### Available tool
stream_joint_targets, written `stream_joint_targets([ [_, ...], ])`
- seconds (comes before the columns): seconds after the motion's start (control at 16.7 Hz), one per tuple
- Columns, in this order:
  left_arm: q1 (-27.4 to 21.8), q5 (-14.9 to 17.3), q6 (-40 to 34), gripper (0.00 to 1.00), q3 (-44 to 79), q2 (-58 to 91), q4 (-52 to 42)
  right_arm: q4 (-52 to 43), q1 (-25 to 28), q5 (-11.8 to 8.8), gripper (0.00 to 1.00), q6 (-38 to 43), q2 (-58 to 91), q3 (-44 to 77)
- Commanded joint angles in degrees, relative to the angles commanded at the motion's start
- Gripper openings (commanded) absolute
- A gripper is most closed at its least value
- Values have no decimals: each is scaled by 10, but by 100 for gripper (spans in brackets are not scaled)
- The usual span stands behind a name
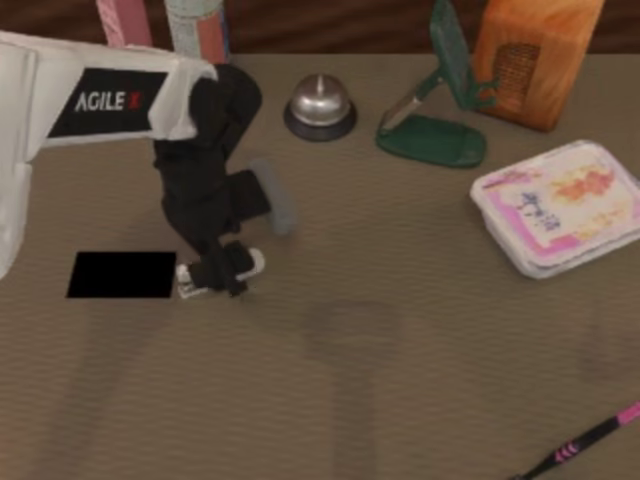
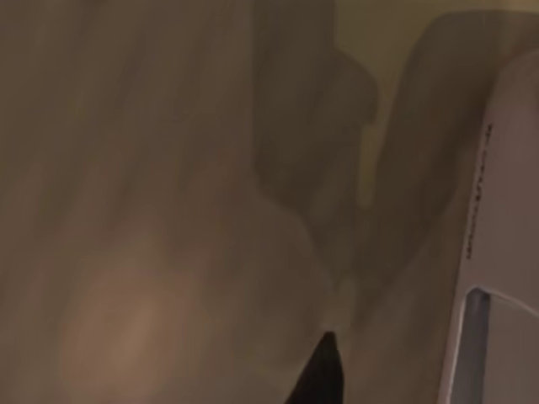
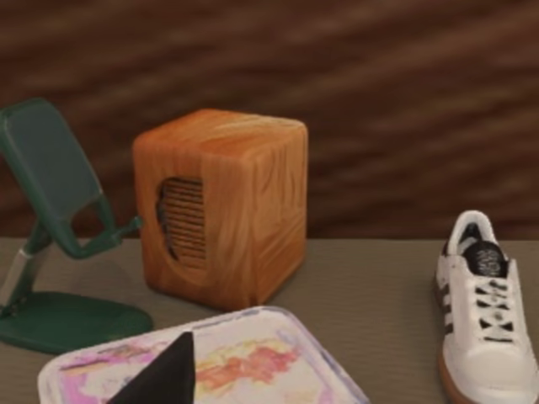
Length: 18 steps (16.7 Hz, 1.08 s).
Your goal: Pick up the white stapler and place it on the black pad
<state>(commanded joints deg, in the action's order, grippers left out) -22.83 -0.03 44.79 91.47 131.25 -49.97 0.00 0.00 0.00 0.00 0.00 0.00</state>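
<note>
The white stapler (image 1: 253, 263) lies crosswise between the fingers of my left gripper (image 1: 222, 271), which is shut on it, just right of the black pad (image 1: 120, 275). The stapler's left end (image 1: 190, 283) nearly meets the pad's right edge. I cannot tell whether the stapler touches the table. The left wrist view has one dark fingertip (image 2: 324, 370) over bare table, and the stapler's white body with its grey strip (image 2: 497, 278) at the picture's edge. My right arm is out of the top view; its gripper (image 3: 168, 374) faces the food tray.
A silver bell (image 1: 320, 105), a green hinged stand (image 1: 432, 135) and a wooden box (image 1: 535, 60) line the back. A wrapped food tray (image 1: 560, 205) sits at the right, a pink and black pen (image 1: 590, 440) at the front right. A white shoe (image 3: 484, 311) lies beside the box.
</note>
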Motion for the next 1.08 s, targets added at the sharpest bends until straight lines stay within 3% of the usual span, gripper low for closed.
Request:
stream_joint_targets([
  [0.24, 0, 0, 0, 2, 0, 0, 0, 0, 0, 0, 100, 0, 0, 0],
  [0.3, 0, 0, 0, 0, 0, 0, 0, 0, 0, 0, 100, 0, 0, 0],
  [0.84, 1, 0, 1, 0, 2, -1, -2, 0, 0, 0, 100, 0, 0, 0],
  [1.08, 6, -1, -2, 0, 49, -22, -69, 0, 0, 0, 100, 0, 0, 0],
])
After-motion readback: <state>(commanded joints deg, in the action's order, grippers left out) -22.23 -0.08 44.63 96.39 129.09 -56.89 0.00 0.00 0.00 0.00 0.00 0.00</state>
